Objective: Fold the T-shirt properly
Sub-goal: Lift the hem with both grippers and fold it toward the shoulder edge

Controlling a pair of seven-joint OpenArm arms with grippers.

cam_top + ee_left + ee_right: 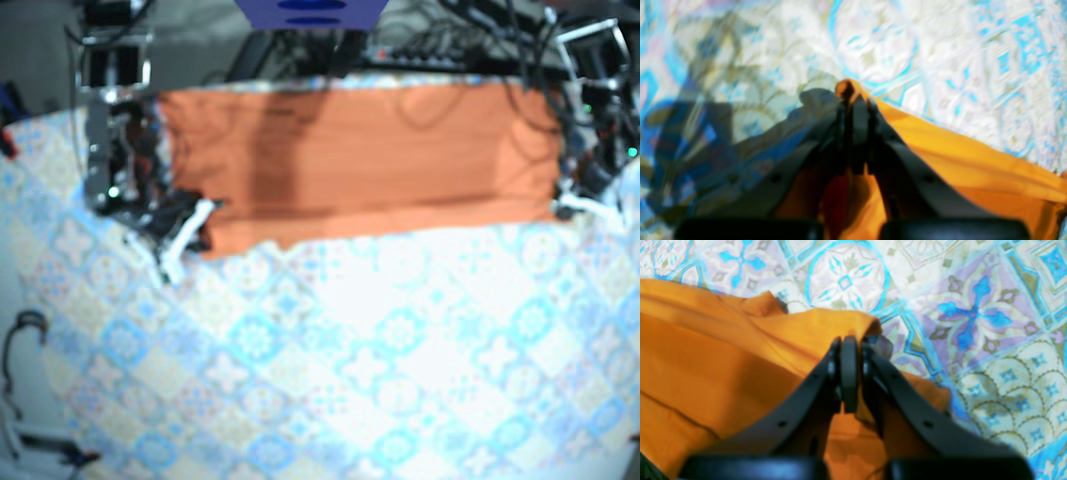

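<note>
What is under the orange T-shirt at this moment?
Patterned tablecloth shows beside the T-shirt; whatever lies beneath is covered. The left gripper and right gripper each pinch a corner of it.

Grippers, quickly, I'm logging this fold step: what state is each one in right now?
Left gripper: closed, fingers pinching the orange fabric T-shirt.
Right gripper: closed, holding the same T-shirt's edge.
</note>
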